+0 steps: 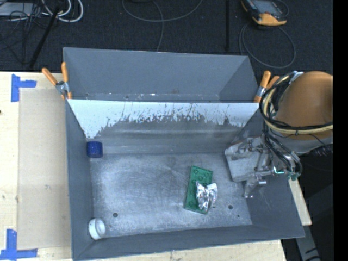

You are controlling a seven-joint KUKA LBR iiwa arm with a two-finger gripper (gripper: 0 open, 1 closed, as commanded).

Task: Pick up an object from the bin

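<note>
My gripper (249,191) hangs over the right side of the bin floor, close to the right wall, with its grey body above and a short dark tip pointing down. Nothing shows between its fingers. To its left lies a flat green rectangular piece (195,191), and a crumpled silver foil wad (206,195) rests on the green piece's right lower part. The foil is the nearest thing to the gripper, a short gap away.
A small blue cylinder (94,149) stands at the left wall of the bin. A white round cap (97,228) lies in the front left corner. The arm with its orange cover and cables reaches in over the right rim.
</note>
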